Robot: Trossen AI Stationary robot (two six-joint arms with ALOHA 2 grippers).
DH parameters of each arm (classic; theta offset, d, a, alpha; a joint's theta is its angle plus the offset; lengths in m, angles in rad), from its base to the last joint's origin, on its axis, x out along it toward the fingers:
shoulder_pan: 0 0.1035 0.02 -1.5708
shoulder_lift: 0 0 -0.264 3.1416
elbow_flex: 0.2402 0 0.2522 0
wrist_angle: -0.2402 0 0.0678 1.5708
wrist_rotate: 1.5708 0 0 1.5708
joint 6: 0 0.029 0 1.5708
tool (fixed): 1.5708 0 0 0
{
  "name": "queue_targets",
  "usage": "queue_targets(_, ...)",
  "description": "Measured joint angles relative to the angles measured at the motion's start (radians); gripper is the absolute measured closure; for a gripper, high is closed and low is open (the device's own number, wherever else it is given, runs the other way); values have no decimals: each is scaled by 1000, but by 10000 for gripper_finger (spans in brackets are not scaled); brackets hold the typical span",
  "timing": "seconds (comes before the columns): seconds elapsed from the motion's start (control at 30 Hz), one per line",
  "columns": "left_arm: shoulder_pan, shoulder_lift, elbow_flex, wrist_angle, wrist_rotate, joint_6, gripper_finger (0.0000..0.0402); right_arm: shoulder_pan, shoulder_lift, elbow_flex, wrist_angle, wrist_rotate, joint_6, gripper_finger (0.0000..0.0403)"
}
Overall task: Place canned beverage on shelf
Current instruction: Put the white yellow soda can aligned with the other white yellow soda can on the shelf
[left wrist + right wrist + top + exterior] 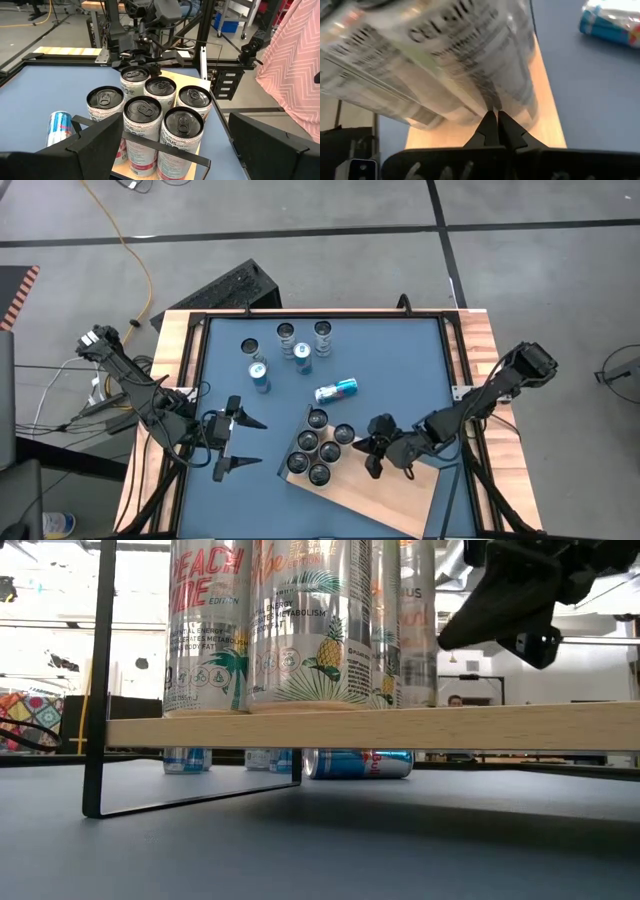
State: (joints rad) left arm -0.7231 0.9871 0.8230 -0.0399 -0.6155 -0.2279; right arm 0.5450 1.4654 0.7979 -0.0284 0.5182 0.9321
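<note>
The shelf (pixel 390 500), a light-wood board on a black frame, lies askew at the table's near middle. Several silver cans (pixel 320 446) stand upright on it in a tight cluster. A blue can (pixel 336 390) lies on its side on the blue table behind the shelf. My right gripper (pixel 366 448) is shut, its tips at the right side of the cluster, by the nearest can (pixel 344 435). My left gripper (pixel 258 443) hangs wide open just left of the shelf, pointing at the cans with nothing between its fingers. My right gripper (pixel 495 114) has its shut fingertips at the side wall (pixel 485 95) of a silver can, coming from the table's right and slanting down. I cannot tell whether the tips touch the wall. The can stands upright on the shelf (pixel 470 135).
Several more cans (pixel 286 333) stand upright on the table's far half. The shelf's thin black leg (pixel 100 680) rises at the board's left end, and the blue can (pixel 360 762) shows beneath the board. Wooden strips (pixel 170 350) edge the table.
</note>
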Motion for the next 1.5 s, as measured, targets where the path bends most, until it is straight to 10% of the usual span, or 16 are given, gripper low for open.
queue_targets(1.5, 0, 0, 0, 0, 8, -12, 54, -63, 2, 0, -36, -46, 2, 403)
